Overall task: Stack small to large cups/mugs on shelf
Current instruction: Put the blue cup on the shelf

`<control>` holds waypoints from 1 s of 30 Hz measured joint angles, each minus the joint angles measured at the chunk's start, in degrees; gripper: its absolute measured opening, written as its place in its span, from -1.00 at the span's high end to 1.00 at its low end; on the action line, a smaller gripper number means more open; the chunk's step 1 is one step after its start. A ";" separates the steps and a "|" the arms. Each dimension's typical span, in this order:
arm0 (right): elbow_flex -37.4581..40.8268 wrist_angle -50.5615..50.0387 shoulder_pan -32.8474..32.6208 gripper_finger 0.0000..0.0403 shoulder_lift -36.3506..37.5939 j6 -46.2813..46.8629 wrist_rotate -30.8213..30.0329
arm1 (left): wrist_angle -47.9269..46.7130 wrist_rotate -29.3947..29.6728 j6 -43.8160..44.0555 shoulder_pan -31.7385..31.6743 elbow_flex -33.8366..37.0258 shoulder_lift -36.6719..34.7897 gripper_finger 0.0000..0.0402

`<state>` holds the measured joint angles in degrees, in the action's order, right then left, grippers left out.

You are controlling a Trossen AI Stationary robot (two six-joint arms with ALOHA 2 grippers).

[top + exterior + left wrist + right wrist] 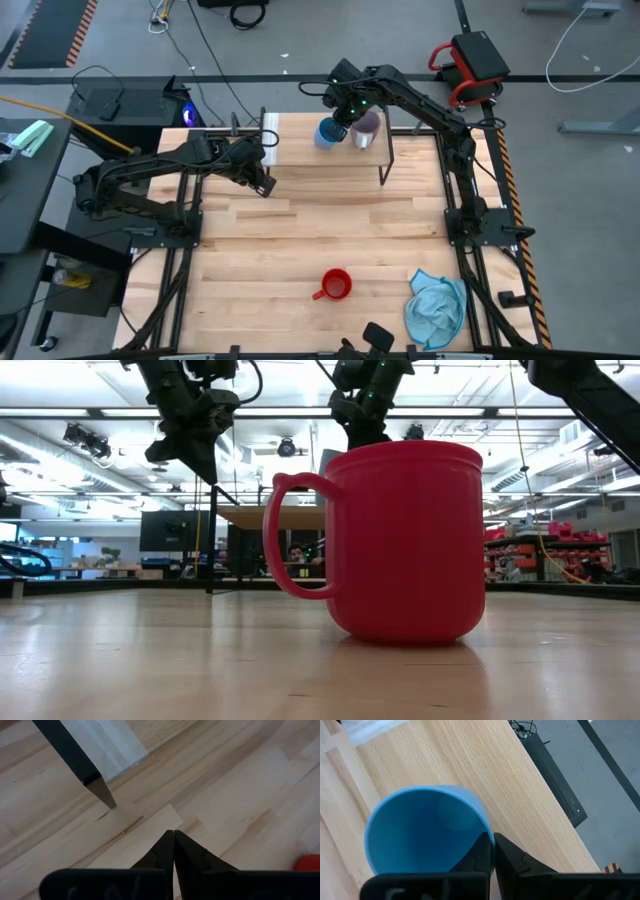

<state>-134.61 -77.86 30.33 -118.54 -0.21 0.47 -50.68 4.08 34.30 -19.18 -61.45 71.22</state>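
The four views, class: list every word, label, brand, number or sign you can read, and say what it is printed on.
No readable text in any view.
red mug: plain, no print.
light blue cup, held at its rim by the right claw: no print.
Shelf: white strip at one end, blank.
Low view: background screens and signs too small to read.

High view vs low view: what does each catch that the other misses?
Only the high view shows the blue cup held at its rim by the right gripper above the shelf, the purple-grey mug beside it, the blue cloth at the table's near right, and the left gripper beside the shelf's white-strip end.

Only the low view shows the room behind the table: ceiling lights, monitors, a person.

Both show the red mug standing upright on the table, untouched.
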 joint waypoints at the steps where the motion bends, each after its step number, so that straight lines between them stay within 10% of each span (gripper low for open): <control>1: 0.00 0.02 0.00 0.92 0.00 0.01 0.00 | -0.01 -0.02 0.00 0.00 0.00 0.00 0.91; 30: -0.02 1.35 0.00 0.69 0.00 0.05 0.02 | -0.07 0.00 0.00 0.00 0.00 0.00 0.93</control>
<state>-134.63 -76.51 30.33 -118.54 -0.16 0.49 -50.74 4.08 34.30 -19.18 -61.45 71.22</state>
